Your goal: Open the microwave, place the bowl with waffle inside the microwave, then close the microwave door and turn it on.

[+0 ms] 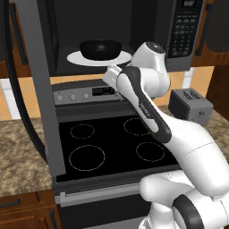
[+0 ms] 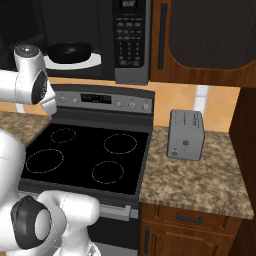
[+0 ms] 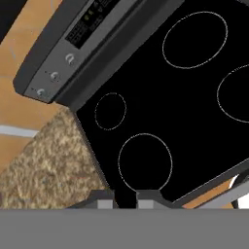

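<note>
The microwave [image 1: 120,36] hangs above the stove [image 1: 112,143], its cavity open to the room; the microwave door [image 1: 44,89] is swung wide out to the left, its grey frame reaching down in front of the stove's left edge in the left base view; inside, the black bowl [image 1: 101,48] sits on the white round plate [image 1: 74,57], roughly centred on it, and the same bowl [image 2: 70,51] shows in the right base view near the plate's middle; the waffle cannot be made out inside the bowl from these angles; the dark keypad [image 2: 130,37] runs down the microwave's right side; the arm bends up over the cooktop with its wrist just below the microwave's opening; in the hand view the gripper [image 3: 125,198] points down at the black glass cooktop [image 3: 194,112], its two finger tips standing close together with only a narrow gap between them and nothing held there; a small grey toaster [image 2: 186,134] stands on the speckled stone counter [image 2: 200,180] to the right of the stove.
</note>
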{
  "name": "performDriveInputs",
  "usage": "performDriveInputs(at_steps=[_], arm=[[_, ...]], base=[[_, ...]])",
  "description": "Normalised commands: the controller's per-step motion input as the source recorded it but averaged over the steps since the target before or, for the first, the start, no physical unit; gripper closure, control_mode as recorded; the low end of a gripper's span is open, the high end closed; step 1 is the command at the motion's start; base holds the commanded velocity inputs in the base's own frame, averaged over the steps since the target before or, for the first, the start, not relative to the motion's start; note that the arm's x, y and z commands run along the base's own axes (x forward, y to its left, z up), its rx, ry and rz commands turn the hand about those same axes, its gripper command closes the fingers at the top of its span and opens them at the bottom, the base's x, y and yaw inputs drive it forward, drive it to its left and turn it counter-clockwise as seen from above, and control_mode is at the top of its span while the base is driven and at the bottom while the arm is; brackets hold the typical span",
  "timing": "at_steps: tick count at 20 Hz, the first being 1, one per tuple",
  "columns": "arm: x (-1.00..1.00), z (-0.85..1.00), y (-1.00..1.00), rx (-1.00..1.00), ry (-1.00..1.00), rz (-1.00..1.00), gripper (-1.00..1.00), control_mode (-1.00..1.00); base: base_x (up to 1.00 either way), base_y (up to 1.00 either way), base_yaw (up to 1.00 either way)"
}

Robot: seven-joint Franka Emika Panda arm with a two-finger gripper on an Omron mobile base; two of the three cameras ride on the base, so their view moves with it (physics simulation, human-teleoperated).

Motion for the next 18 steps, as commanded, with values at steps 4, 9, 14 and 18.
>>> performDriveInputs(at_steps=[4, 9, 14, 18], arm=[[-0.20, -0.97, 0.53, -0.37, 0.01, 0.28, 1.00, -1.00], [-0.02, -0.91, 0.30, -0.38, 0.01, 0.31, 1.00, -1.00], [0.00, -0.45, 0.07, -0.48, 0.07, 0.36, 1.00, -1.00], [0.00, -0.21, 0.00, -0.61, 0.09, 0.35, 1.00, -1.00]], base=[[0.00, 0.00, 0.00], [0.00, 0.00, 0.00], [0.00, 0.00, 0.00], [0.00, 0.00, 0.00]])
